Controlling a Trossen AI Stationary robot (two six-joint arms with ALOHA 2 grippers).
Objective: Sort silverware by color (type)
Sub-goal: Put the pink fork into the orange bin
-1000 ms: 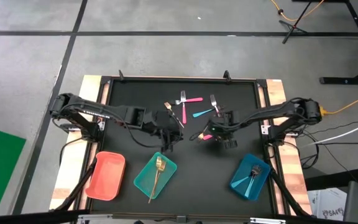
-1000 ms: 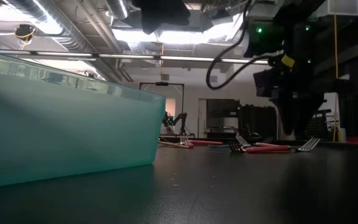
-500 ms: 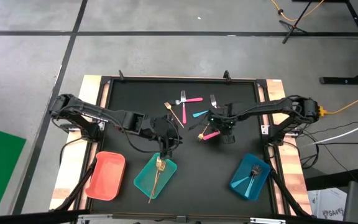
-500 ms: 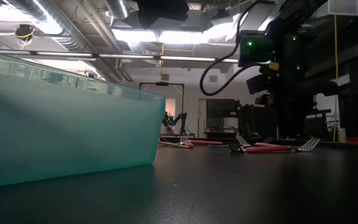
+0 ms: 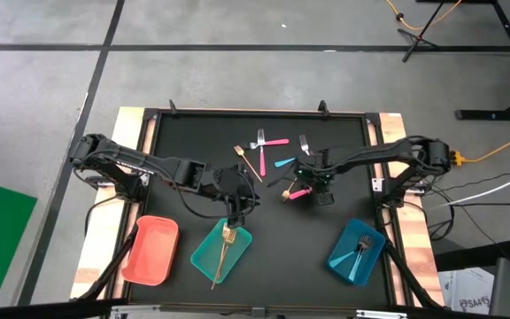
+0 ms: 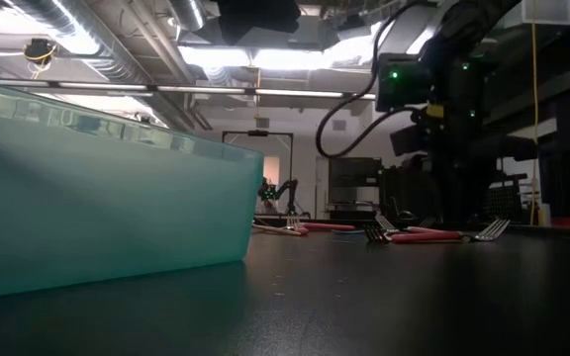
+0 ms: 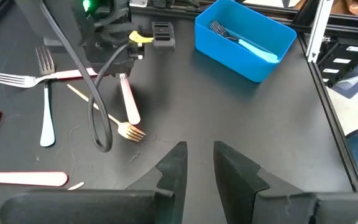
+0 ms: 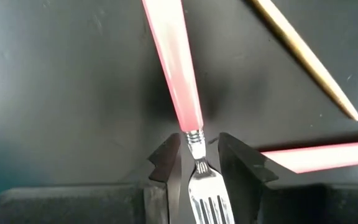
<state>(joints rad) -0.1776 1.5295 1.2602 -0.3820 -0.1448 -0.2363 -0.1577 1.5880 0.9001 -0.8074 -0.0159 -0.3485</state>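
A: Pink fork [image 8: 178, 74], where is it lying?
B: On the counter [image 5: 326, 226], its neck sitting between the right end effector [image 8: 196, 158] fingers, which are closing on it.
A: Left end effector [image 7: 197, 163]?
B: Hovering open, gold fork [image 7: 104, 115] lying ahead.

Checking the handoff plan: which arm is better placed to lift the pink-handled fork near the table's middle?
Right: its end effector already straddles the pink-handled silver fork's neck; the left end effector is empty.

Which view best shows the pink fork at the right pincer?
The right wrist view: the right pincer straddles the pink fork's neck. The high view shows it tiny, the left wrist view only its handle, and the low view shows it only from the side.
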